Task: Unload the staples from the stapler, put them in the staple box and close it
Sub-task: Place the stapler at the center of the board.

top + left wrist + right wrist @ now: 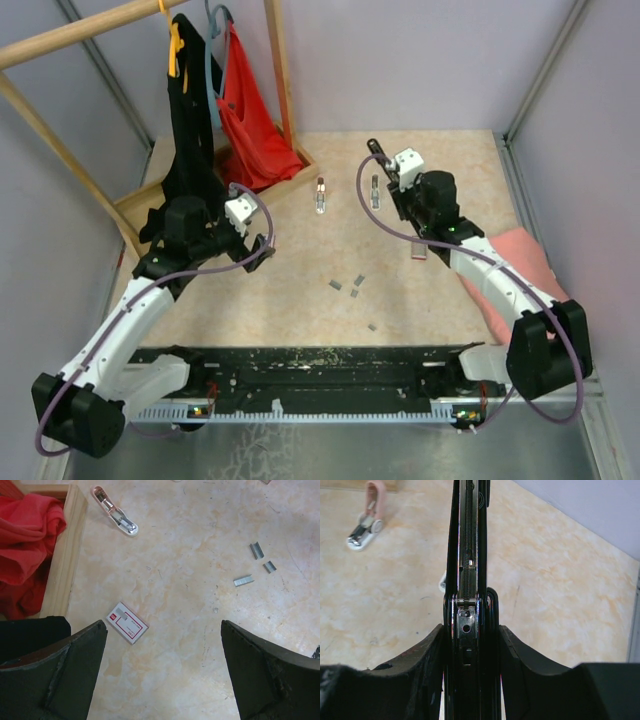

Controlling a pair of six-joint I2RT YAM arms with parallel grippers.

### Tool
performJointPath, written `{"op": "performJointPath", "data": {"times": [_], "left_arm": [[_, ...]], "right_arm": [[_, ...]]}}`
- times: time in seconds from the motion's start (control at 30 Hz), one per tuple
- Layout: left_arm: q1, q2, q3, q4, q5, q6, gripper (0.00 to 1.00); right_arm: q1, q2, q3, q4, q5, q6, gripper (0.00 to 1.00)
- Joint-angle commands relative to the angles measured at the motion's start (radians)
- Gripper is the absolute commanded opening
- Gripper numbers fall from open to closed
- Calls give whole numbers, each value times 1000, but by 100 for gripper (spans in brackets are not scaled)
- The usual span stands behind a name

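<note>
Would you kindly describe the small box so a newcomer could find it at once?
Start at the wooden frame beside the red cloth. Near its end lies a flat rectangular box; unlike the grey staples nearby, it is white with a red border.

The stapler (467, 555) is glossy black around bright metal; the table (175, 630) matt, the frame (65, 555) bare wood.

Soft, even light falls from above; the bench (440, 290) reads bright beige with only faint, diffuse shadows. In the left wrist view the staples (243, 581) are crisp, while the left end effector (164, 640) fingers (65, 680) look dark and slightly soft. In the right wrist view the stapler (467, 580) shows small glints on its metal. The pink stapler (367, 515) behind it is blurred, and the right end effector (470, 635) is nearly black.
</note>
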Motion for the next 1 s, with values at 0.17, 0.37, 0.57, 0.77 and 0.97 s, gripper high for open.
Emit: {"op": "performJointPath", "data": {"times": [0.17, 0.37, 0.57, 0.77, 0.97], "left_arm": [[6, -59, -49, 79, -17, 1, 100], [8, -65, -56, 74, -9, 2, 100], [8, -63, -68, 83, 1, 1, 100], [8, -64, -73, 81, 6, 2, 100], [10, -60, -75, 80, 16, 5, 100]], "right_arm": [[-142, 68, 85, 215, 132, 177, 0], [-238, 157, 143, 203, 108, 214, 0], [-299, 257, 172, 231, 106, 212, 0], [-346, 348, 203, 254, 60, 211, 0], [-358, 455, 245, 243, 38, 215, 0]]}}
